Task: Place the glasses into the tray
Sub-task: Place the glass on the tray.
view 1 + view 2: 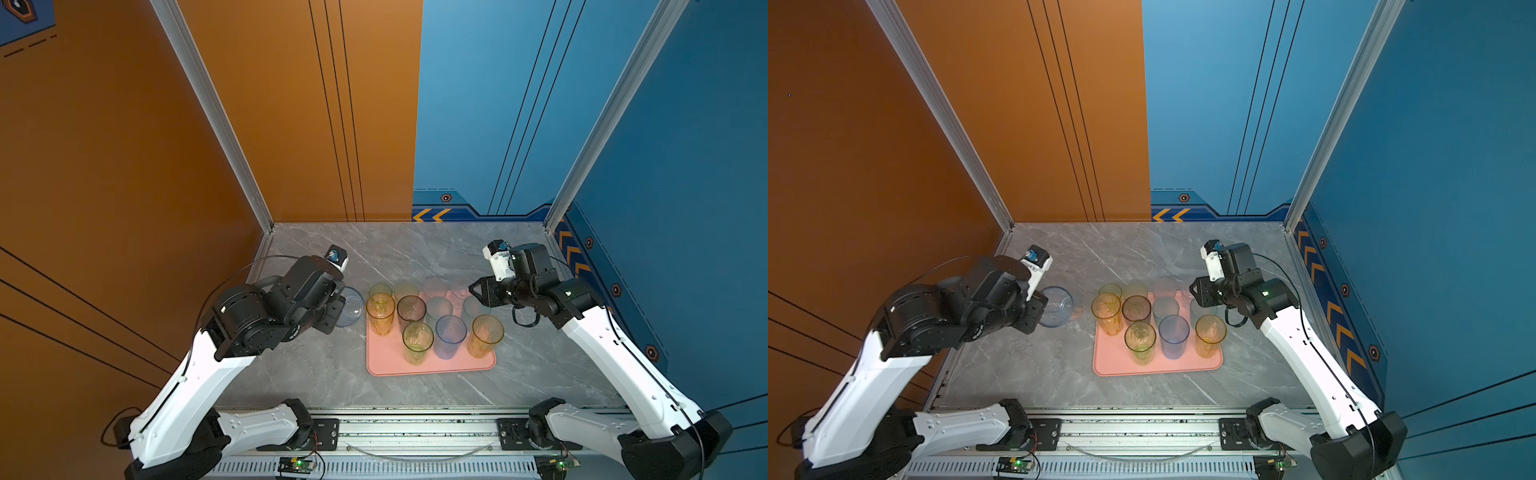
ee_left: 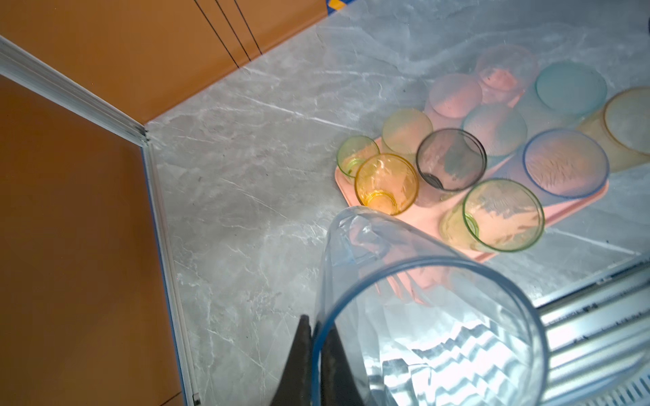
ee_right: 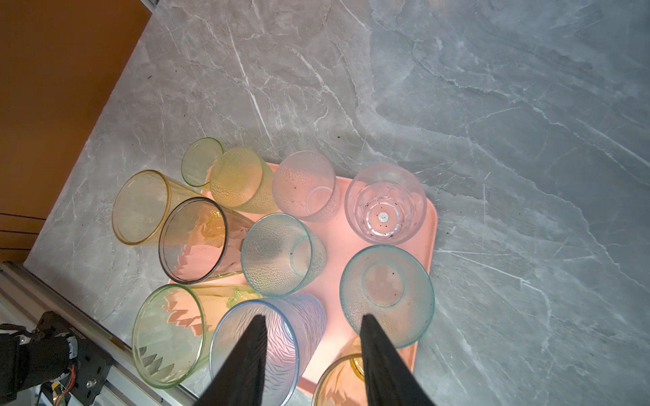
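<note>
The job is looking nearly finished from where I'm standing: eleven glasses (image 1: 451, 336) are standing upright and packed close together on the salmon-pink tray (image 1: 386, 362), and one is not yet in it. That last one, a clear tumbler (image 1: 350, 305) with a bluish rim, is being held just beside the tray's left edge, over the grey marble table (image 1: 316, 374). The left gripper (image 2: 318, 365) is pinching its wall at the rim, one finger inside and one outside. The right gripper (image 3: 313, 362) is hovering over the tray's right side with its jaws spread and nothing between them. Counting what is sitting on the tray, I'm making it two tall amber-yellow ones, three greenish ones (a tall one, a dotted yellow-green one and a small one), two teal, one blue, one grey and two clear. The small green glass (image 3: 201, 161) is crowding the far left corner, and I'm not able to tell whether its base is wholly inside the rim. What is left, I'm judging, is carrying the held tumbler across and setting it down in a gap, most likely on the bare strip along the near edge
</note>
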`<state>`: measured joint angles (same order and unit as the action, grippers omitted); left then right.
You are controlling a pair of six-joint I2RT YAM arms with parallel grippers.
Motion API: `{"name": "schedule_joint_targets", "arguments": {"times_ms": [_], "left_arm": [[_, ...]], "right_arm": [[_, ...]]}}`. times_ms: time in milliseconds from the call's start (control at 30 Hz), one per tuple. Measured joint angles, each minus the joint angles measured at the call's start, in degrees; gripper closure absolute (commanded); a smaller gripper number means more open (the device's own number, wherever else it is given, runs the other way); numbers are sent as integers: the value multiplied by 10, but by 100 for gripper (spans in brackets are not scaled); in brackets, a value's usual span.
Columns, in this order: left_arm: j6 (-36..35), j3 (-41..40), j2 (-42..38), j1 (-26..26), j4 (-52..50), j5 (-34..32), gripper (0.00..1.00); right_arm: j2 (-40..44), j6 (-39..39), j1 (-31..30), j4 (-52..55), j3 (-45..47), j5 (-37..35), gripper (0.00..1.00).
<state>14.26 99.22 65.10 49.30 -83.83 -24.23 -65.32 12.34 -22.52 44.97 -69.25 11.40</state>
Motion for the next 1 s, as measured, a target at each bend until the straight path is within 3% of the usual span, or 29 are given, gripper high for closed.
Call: {"name": "schedule_joint_targets", "arguments": {"times_ms": [267, 533, 1000], "left_arm": [[46, -88, 53, 40, -18, 55, 100], [58, -225, 64, 39, 85, 131, 100], [40, -291, 100, -18, 207, 180, 100]], "right_arm": [[23, 16, 13, 8, -4, -19, 57], [23, 17, 15, 10, -4, -23, 57], [23, 17, 16, 11, -4, -25, 57]]}}
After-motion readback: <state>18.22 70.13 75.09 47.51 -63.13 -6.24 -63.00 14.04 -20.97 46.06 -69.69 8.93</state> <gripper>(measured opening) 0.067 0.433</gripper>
